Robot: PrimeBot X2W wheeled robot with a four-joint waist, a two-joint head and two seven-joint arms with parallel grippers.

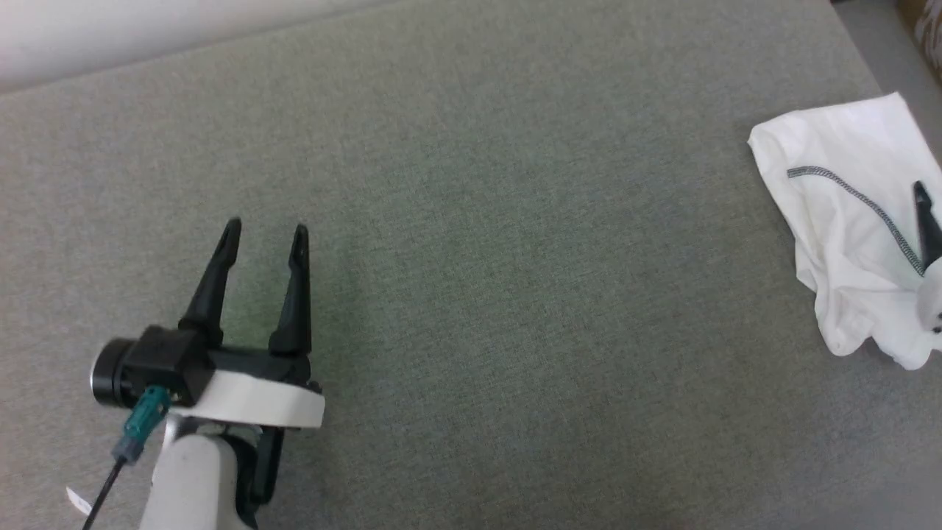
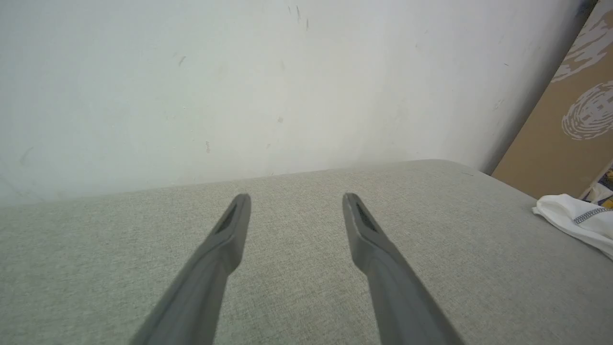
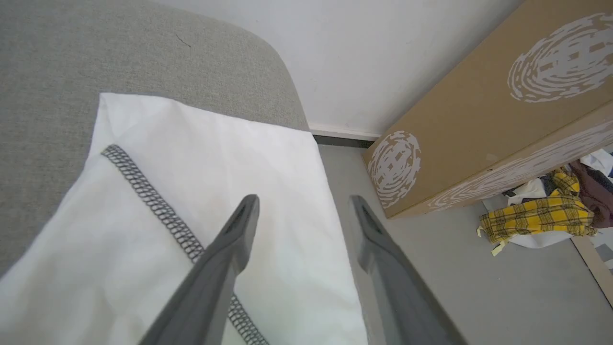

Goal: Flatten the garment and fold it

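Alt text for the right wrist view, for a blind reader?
The right gripper, fingers open, points over the white garment at the corner of the grey surface. Beyond lie a cardboard box and yellow plaid cloth on the floor.

Black two-fingered hand [image 1: 266, 225], white forearm [image 1: 193, 478]

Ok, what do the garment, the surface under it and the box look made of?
Garment: thin matte white cloth, probably cotton; soft creases, dark overlock seam.
Surface: grey-green woven upholstery, visible weave, likely padded.
Box: brown matte cardboard, white print.
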